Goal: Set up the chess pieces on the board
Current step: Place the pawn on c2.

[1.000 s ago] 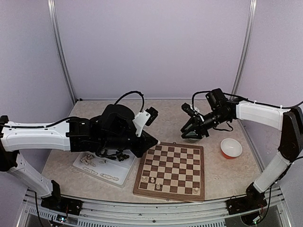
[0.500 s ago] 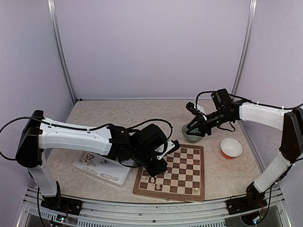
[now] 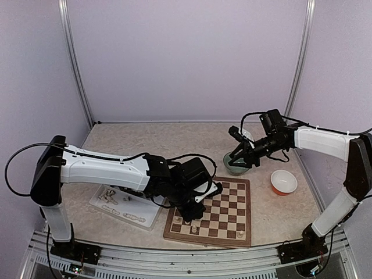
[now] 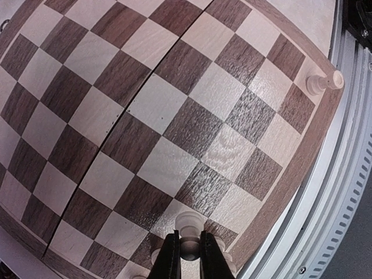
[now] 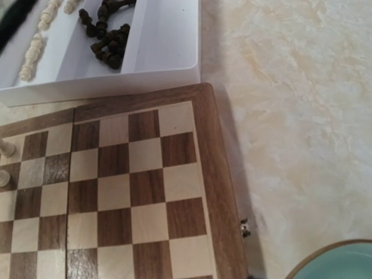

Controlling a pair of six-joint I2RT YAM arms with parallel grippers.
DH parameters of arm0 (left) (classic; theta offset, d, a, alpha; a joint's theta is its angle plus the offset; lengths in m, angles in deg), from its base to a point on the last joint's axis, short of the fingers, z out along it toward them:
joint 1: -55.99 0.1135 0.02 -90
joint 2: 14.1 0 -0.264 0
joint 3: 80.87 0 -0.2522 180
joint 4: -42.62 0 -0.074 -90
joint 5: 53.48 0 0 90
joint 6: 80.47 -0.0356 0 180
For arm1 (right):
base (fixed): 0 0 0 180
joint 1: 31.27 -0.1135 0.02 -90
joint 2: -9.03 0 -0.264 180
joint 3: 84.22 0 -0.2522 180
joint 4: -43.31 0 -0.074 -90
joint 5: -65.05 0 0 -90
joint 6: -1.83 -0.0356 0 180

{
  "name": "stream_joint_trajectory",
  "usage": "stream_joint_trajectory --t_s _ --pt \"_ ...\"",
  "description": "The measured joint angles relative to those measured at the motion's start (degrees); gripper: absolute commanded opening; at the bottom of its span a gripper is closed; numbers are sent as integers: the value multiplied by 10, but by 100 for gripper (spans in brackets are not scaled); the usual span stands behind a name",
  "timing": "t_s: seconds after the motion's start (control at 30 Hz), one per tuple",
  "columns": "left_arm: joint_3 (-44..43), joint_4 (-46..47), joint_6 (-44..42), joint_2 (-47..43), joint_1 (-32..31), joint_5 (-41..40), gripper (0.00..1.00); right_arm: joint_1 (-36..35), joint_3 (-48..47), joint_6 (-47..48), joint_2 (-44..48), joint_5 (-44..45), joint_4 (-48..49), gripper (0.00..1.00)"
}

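Marbled tabletop (image 3: 145, 139); tray (image 3: 149, 214) beside board (image 3: 229, 212); green bowl (image 3: 232, 170) behind; orange bowl (image 3: 283, 182) right.

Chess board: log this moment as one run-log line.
left gripper: shut on cream-white piece | where: over board, near-left squares | right gripper: above green bowl, grip unclear

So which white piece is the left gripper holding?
The white piece clamped in the left gripper, near the board's rim; the corner piece stands free.
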Motion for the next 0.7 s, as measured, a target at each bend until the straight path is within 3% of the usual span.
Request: stream_joint_trajectory --t_s 0.7 --pt "-7 -30 -9 28 0 5 13 0 0 3 0 0 0 43"
